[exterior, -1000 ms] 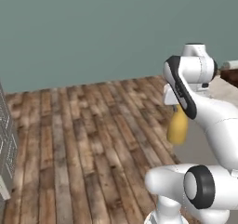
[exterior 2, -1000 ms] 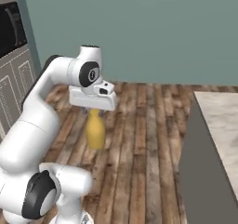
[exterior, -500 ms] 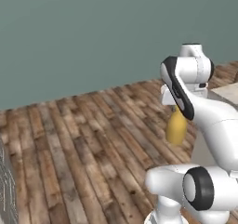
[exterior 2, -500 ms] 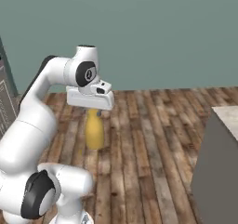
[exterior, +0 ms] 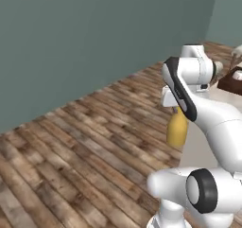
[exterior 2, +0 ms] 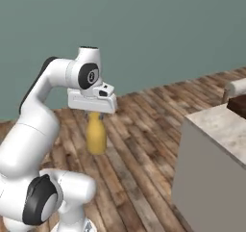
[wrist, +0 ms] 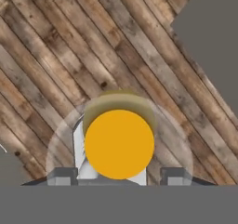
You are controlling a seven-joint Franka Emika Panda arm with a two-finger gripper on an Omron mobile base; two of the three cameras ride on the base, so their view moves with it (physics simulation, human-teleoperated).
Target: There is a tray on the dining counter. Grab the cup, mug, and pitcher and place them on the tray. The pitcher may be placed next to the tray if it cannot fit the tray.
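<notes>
Carrying: pitcher (exterior 2: 96, 135) hangs by its neck from gripper (exterior 2: 95, 114), centre-left over plank floor.
Claw: clamped on the pitcher.
Next: reach dining counter (exterior 2: 218, 130) at right, set down on or beside tray (exterior 2: 239, 104).

base views flank arm; hand view looks floorward.

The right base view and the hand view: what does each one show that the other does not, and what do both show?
Right base view: the pitcher from the side, hanging by its neck under the gripper, the teal wall and the counter. Hand view: the pitcher's round orange top from above. Both: the pitcher over the wooden floor.
</notes>
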